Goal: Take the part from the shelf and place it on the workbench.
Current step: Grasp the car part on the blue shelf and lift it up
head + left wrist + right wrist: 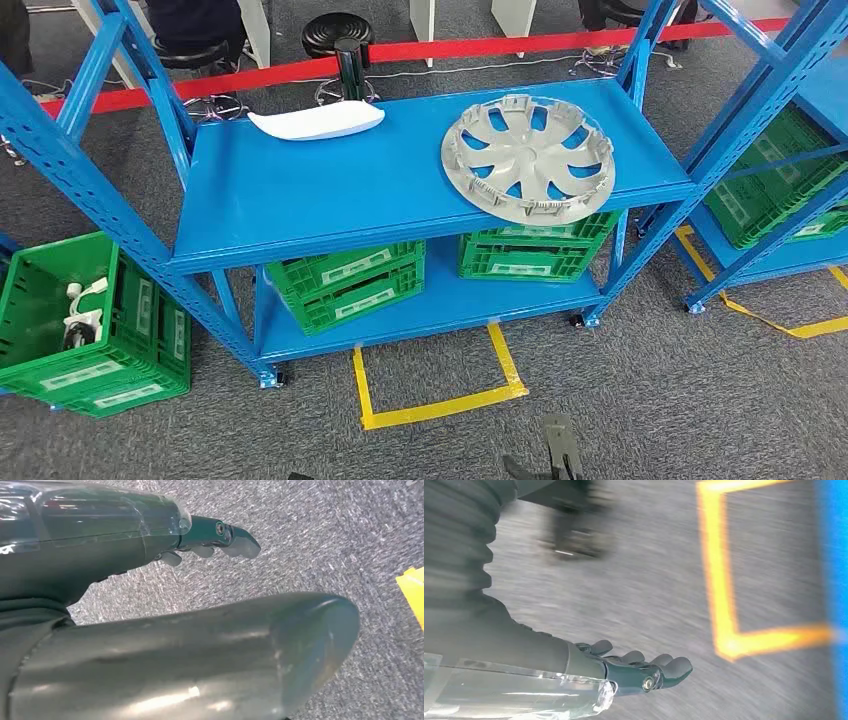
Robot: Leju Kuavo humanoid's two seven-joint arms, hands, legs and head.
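Observation:
On the blue shelf's top board (300, 195) lie two parts: a silver wheel cover (528, 157) at the right end, jutting slightly over the front edge, and a slim white moulded part (317, 121) at the back left. Both arms hang low, away from the shelf. In the left wrist view my left hand (125, 535) hovers over grey carpet, fingers (235, 540) stretched out and the thick thumb apart from them, holding nothing. My right hand (589, 665) also hangs above the carpet, its fingers (664, 666) loosely extended and empty.
Green crates (345, 283) (535, 250) stand on the lower shelf board. Another green crate (90, 330) stands at the left, and a second blue rack (780, 180) at the right. Yellow tape (440, 400) marks a square on the carpet before the shelf. Red barrier tape (450, 48) runs behind.

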